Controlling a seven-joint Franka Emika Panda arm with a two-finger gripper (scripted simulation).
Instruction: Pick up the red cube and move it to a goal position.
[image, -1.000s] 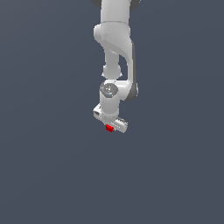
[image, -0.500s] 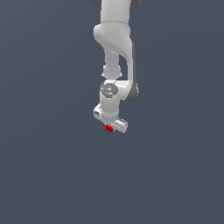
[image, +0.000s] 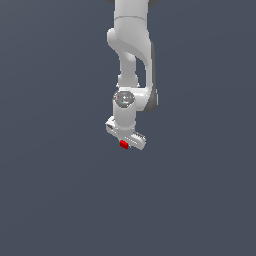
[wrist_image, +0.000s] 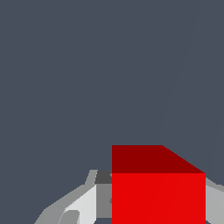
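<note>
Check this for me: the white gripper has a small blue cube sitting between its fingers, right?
Not quite: the cube is red, not blue. The wrist view shows it sitting between the fingers of the white gripper, and the exterior view shows a red spot at the gripper's tip too.

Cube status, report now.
Pincer shut on cube. Cube under the pincer in the exterior view. Nothing else in sight around it.
</note>
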